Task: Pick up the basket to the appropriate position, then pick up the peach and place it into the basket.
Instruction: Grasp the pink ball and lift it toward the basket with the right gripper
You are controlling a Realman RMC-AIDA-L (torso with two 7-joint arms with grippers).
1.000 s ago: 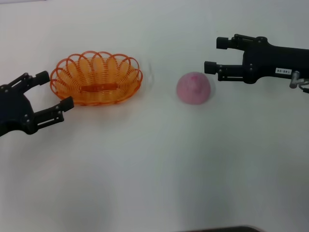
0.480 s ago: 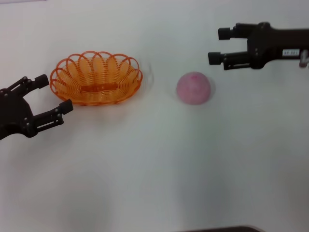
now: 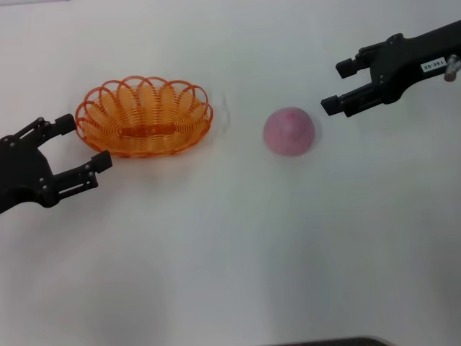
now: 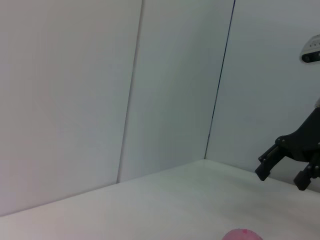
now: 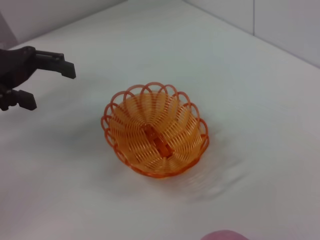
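Left end effector [image 3: 85,142] sits wide open just beside the near-left rim of the basket [image 3: 144,117], empty. To grip well, it should straddle a scalloped loop squarely before pinching. Beyond the basket's right side, the peach [image 3: 289,132] rests on the tabletop [image 3: 230,252]. Farther still, the right end effector [image 3: 339,88] hovers open; its small white label is unreadable.

A small white label [image 3: 431,66] sits on the black body of the right arm, just behind the right gripper [image 3: 338,88], in the head view. It carries a short line of dark characters, apparently digits with a dash between them, but they are too small to read with any certainty. No other text, brand, number or sign shows in any of the views.
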